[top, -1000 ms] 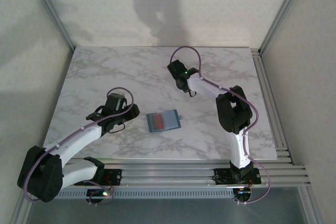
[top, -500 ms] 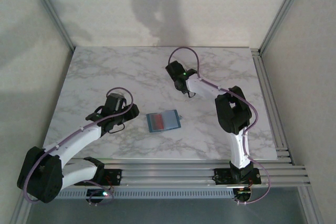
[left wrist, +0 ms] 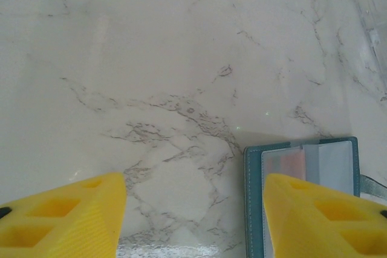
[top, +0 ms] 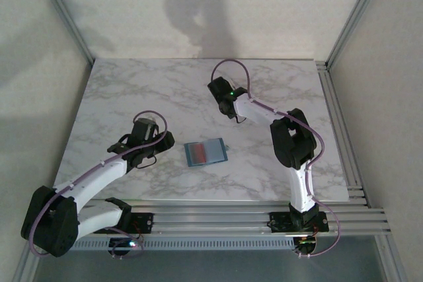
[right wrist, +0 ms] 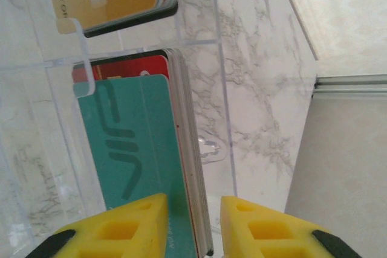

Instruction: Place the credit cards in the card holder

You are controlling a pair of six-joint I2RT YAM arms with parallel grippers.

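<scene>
Grey-veined marble desk (top: 132, 90), enclosed by pale walls (top: 264, 11) and aluminium framing (top: 348, 24). The left gripper (left wrist: 193, 200) hangs over the desk at the teal wallet's (left wrist: 302, 161) edge, jaws released. The right gripper (right wrist: 193, 209) reaches far, jaws straddling the credit cards (right wrist: 133, 149) standing in the clear card holder (right wrist: 199, 43); I cannot tell whether they pinch.

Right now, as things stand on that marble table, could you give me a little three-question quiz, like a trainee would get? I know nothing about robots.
1. True or false: the left gripper is clamped on a card.
2. In the card holder, what colour is the front card nearest the right gripper? A teal, B black, C purple.
3. Name the thing lying beside the left gripper's finger in its wrist view.
Key: 1 false, its jaws stand open over the table. 2 A. 3 the teal wallet.
</scene>
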